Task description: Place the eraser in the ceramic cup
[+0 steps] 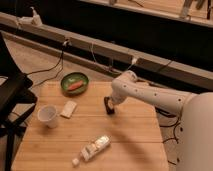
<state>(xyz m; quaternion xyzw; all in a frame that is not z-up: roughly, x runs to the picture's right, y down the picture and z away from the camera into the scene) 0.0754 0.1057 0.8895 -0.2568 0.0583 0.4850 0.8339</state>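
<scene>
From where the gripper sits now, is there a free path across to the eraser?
Probably yes. The gripper is low over the table, right of the eraser, with only bare wood between them. The ceramic cup stands beyond the eraser.

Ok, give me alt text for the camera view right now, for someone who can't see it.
A white robot arm reaches over a wooden table, its gripper down at the tabletop near the middle. To its left lie a flat white eraser and a white ceramic cup; a green bowl sits behind and a white bottle lies in front.

No readable text, labels or numbers.
</scene>
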